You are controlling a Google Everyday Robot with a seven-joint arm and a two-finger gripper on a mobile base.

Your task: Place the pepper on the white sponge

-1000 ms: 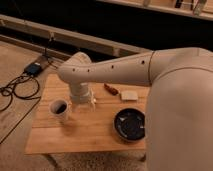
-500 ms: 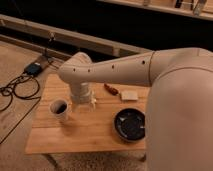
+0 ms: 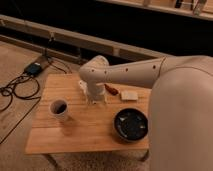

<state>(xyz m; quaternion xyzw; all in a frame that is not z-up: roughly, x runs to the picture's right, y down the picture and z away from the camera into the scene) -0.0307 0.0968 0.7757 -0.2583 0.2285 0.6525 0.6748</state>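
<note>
The small dark-red pepper (image 3: 112, 90) lies on the wooden table (image 3: 85, 130) near its back edge, partly hidden behind my arm. The flat off-white sponge (image 3: 129, 95) lies just right of it, a small gap apart. My gripper (image 3: 95, 98) hangs from the white arm (image 3: 125, 75) and points down at the table, just left of the pepper.
A white cup (image 3: 59, 108) with dark contents stands on the table's left. A black bowl (image 3: 130, 124) sits at the front right. Black cables and a small box (image 3: 33, 68) lie on the floor to the left. My arm's bulk fills the right side.
</note>
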